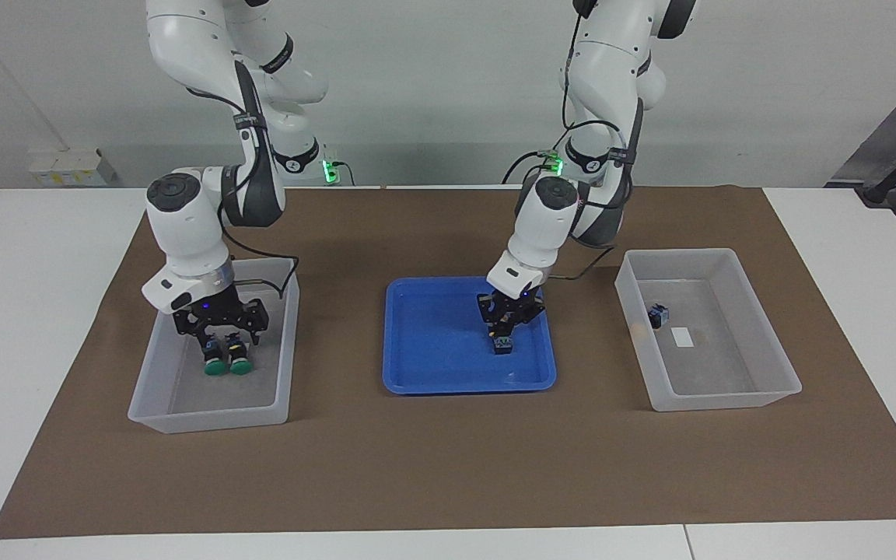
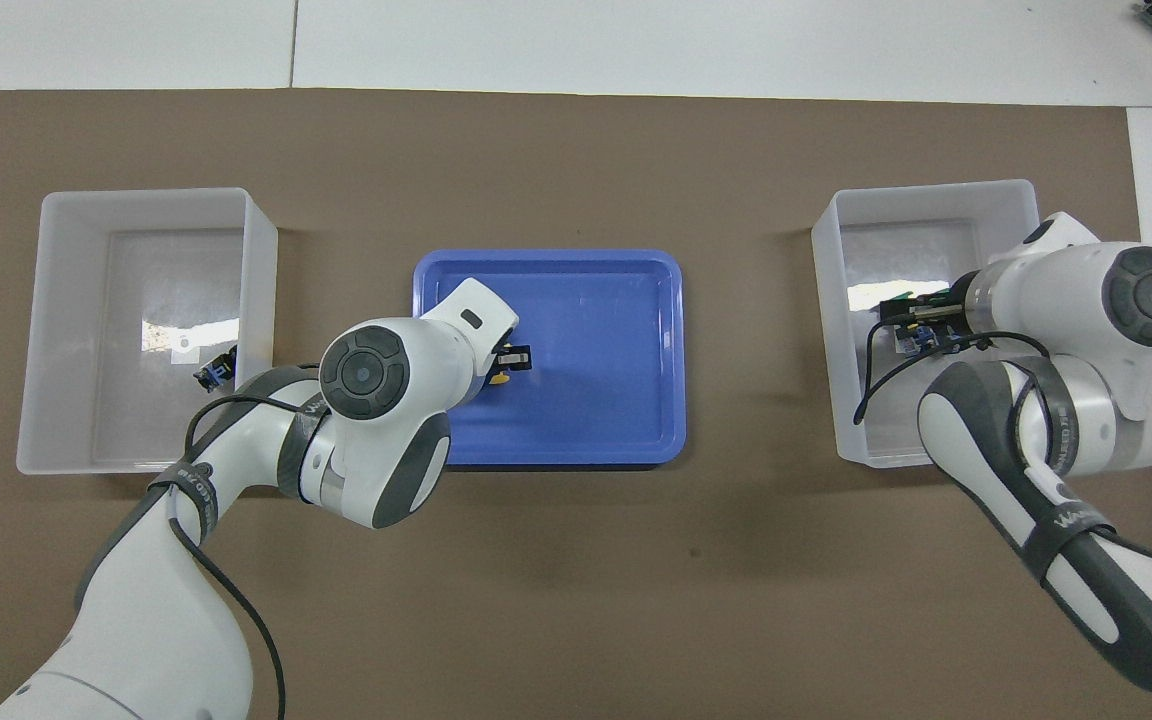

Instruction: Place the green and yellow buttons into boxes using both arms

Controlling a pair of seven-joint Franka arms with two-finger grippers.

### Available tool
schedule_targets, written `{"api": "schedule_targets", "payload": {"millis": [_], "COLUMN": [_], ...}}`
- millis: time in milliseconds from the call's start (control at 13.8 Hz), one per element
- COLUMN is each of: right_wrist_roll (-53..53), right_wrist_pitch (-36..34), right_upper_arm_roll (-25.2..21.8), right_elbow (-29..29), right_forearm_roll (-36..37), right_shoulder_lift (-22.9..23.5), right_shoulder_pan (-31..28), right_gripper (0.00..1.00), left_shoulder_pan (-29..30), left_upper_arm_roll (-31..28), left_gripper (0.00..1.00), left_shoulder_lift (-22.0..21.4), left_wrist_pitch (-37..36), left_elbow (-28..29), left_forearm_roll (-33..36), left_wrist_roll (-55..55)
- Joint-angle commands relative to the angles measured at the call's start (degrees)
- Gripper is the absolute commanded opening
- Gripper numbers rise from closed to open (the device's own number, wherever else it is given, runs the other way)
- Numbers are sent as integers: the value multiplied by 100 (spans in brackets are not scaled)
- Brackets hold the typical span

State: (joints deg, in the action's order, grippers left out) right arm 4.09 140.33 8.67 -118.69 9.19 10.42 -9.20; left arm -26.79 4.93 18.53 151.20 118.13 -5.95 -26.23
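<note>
Right gripper (image 1: 224, 342) hangs inside its bin (image 1: 154, 408), spread over two green buttons (image 1: 228, 363). Left gripper (image 1: 504, 330) clamps a yellow button (image 1: 503, 345) in the blue tray (image 1: 417, 373), well inside its rim.

a shallow blue tray (image 1: 425, 365) sits at the middle of a brown mat (image 1: 448, 467) that covers most of a white table (image 1: 36, 311). a small stack of pale boxes (image 1: 67, 167) rests against the grey wall, off the right arm's end of the table.
</note>
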Motion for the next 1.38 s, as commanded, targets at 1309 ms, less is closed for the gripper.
{"api": "schedule_targets", "payload": {"millis": [1309], "right_wrist_roll": [575], "right_wrist_pitch": [-4497], "right_upper_arm_roll": [302], "right_elbow": [2185], "right_forearm_roll": [-990], "right_shoulder_lift": [-1244], "right_shoulder_pan": [278], "right_gripper": [100], "left_shoulder_pan": [2536], "left_upper_arm_roll": [-141], "left_gripper": [0], "left_shoulder_lift": [-1211], "left_wrist_pitch": [-3545], "left_elbow": [-844], "left_forearm_roll": [-56], "left_wrist_roll": [3429]}}
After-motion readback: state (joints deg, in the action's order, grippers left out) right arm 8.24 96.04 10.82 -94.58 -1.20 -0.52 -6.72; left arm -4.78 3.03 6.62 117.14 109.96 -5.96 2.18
